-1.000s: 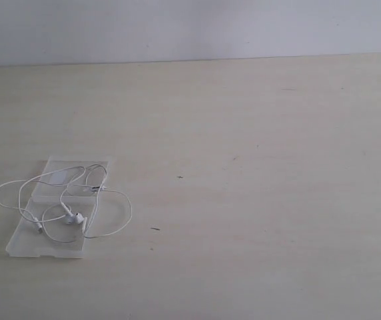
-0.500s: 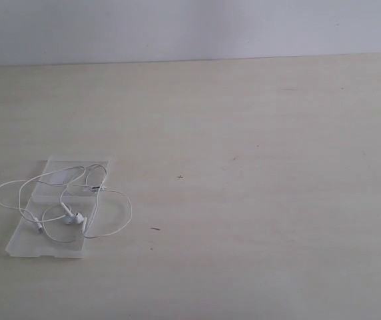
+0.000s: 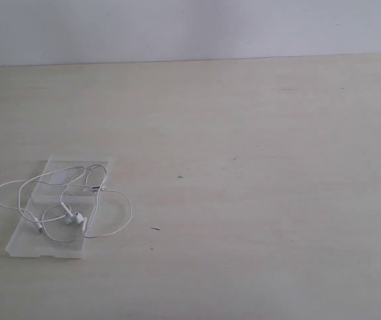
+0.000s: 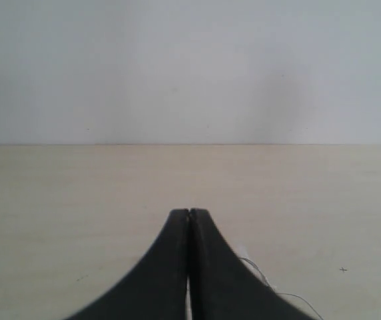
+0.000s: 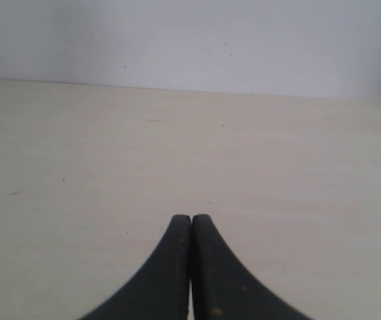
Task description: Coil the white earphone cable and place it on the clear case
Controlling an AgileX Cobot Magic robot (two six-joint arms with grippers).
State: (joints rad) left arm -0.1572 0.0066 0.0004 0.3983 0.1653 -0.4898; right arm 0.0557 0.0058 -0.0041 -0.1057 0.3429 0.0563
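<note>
The clear case (image 3: 24,243) lies open and flat on the table at the left of the exterior view. The white earphone cable (image 3: 114,197) is draped over it in loose loops, with two earbuds (image 3: 77,218) on the case and loops spilling past both sides. Neither arm shows in the exterior view. In the left wrist view my left gripper (image 4: 190,213) is shut with nothing between its fingers; a thin bit of the white cable (image 4: 290,296) shows beside it. My right gripper (image 5: 191,218) is shut and empty over bare table.
The pale wooden table (image 3: 257,167) runs back to a white wall (image 3: 190,27). A few small dark specks (image 3: 155,229) mark the tabletop.
</note>
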